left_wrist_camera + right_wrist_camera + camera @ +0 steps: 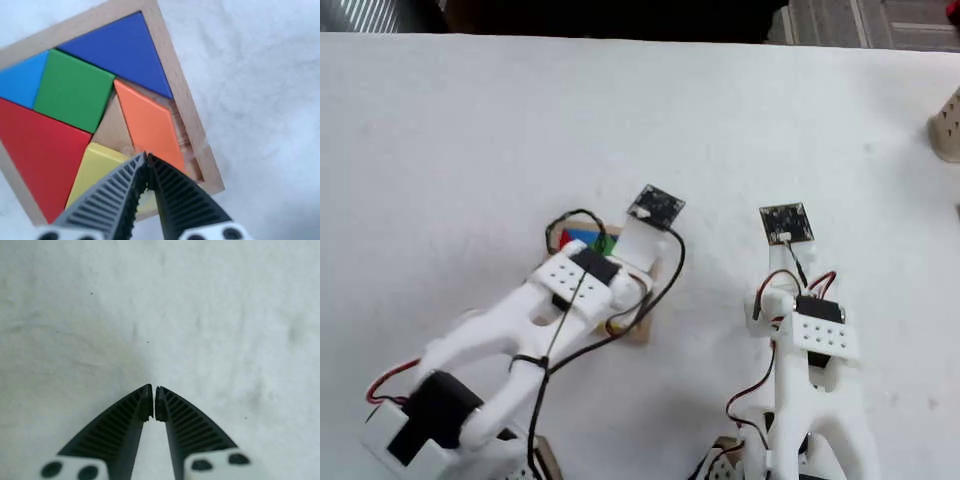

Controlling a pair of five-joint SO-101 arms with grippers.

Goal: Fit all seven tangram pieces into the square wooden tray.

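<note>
Across the white table (470, 130) two arms stand side by side. The left arm (510, 330) leans in from the near left corner and ends over the tray. The right arm (815, 380) stands well apart to the right, above bare tabletop.

The square wooden tray (192, 125) lies flat on the table under the left arm's wrist, and in the high view much of it is covered by that arm. Six coloured pieces can be counted inside it. The red triangle (40, 150) is the largest. The dark blue triangle (122, 50) lies with its short edges along two rims. The green square (75, 90) sits between them, touching both. The orange parallelogram (150, 127) lies beside the blue triangle's tip, with a strip of bare wood between it and the rim. The yellow piece (97, 170) rests against the red triangle, partly hidden by the fingers. The light blue triangle (20, 80) lies beside the green square. A patch of bare tray floor shows between green, orange and yellow.

The left gripper (147, 160) has its jaws pressed together, holding nothing, with its tips over the seam between yellow and orange. Whether they touch the pieces cannot be told. The right gripper (154, 402) is likewise pressed together and holds nothing.

A small beige object with holes (948, 125) stands at the table's far right edge.
</note>
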